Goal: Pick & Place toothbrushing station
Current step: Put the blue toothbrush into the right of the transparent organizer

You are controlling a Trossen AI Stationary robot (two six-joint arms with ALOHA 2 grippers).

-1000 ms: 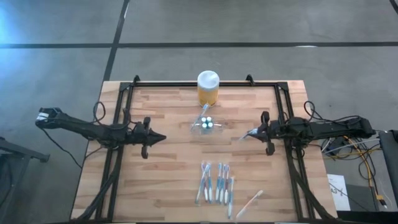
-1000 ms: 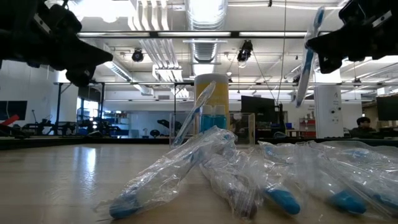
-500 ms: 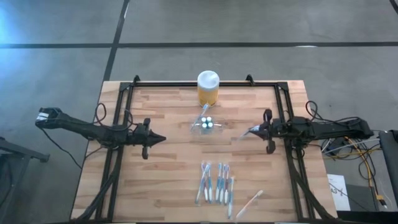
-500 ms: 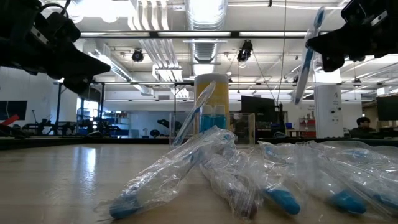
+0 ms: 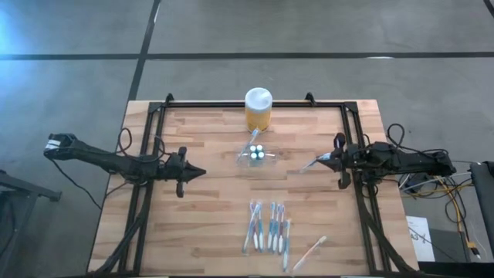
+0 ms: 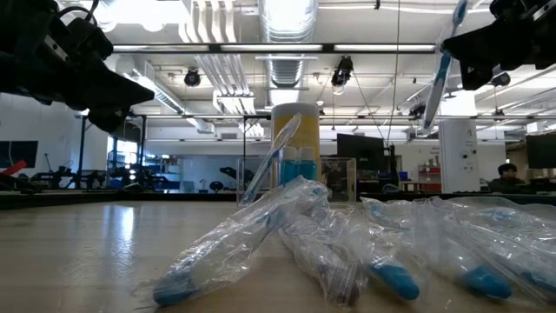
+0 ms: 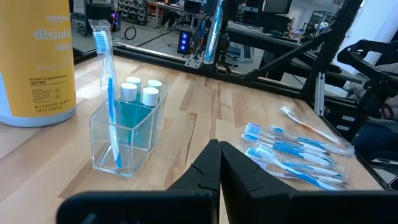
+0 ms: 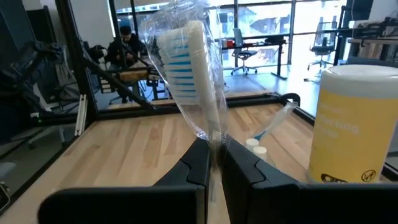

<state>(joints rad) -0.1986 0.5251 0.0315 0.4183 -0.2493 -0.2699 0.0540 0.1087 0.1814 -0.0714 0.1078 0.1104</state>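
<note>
Toothbrushing station [image 5: 255, 154] stands well ahead of your right gripper [image 5: 332, 157], between the two arms and just in front of the yellow jar [image 5: 258, 110]. It already carries one upright toothbrush [image 7: 107, 87] and some small white-capped bottles [image 7: 140, 89].

Your right fingers are clenched on a wrapped toothbrush [image 8: 189, 68], which sticks out past the fingertips with the bristle end up. The left gripper [image 5: 193, 172] hangs closed and holds nothing, with the station ahead of its fingertips.

What may go wrong: the grip seems to be on thin, slippery wrapping, so the brush could slide or turn between the fingers while you carry it. The station is light and clear, so a push from the brush tip could tip it or shift it against the jar. The brush already standing there leans and may block the opening.

Hard to see: whether the fingers press the handle itself or only the plastic wrap. The station walls are almost invisible from above. The loose wrapped toothbrushes [image 5: 268, 226] overlap, so I cannot count them surely.
</note>
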